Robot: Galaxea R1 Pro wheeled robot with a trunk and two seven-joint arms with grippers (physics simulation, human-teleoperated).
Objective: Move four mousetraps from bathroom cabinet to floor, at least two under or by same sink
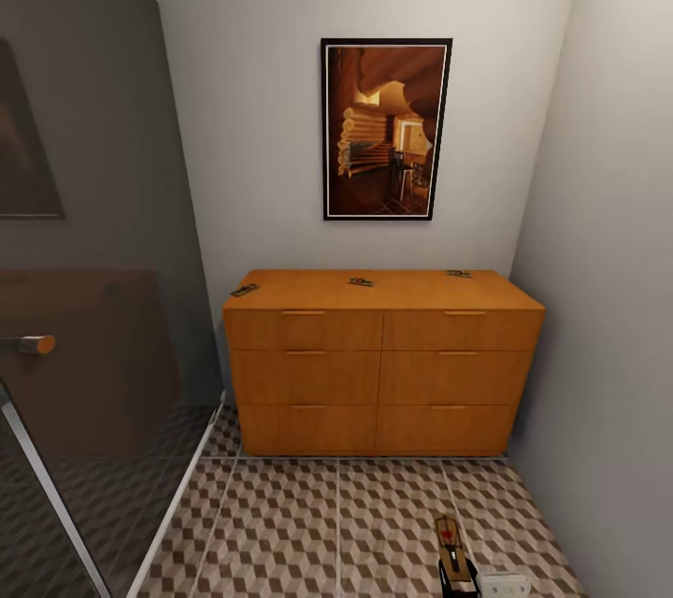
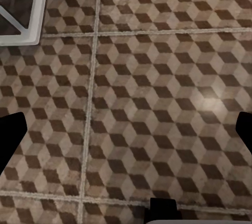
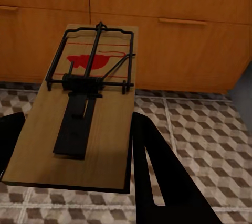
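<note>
Nearest, at lower right of the head view, the right gripper clamps one mousetrap: tan board, black wire bar, red mark. Left gripper jaws wide apart, empty, over the bathroom floor. Farther back, three mousetraps lie on the cabinet.

Your right gripper is clamped on a flat tan wooden mousetrap with dark wire parts, one black finger along each long edge, the board jutting forward beyond the fingertips. Your left gripper points down, its fingers spread wide apart.
</note>
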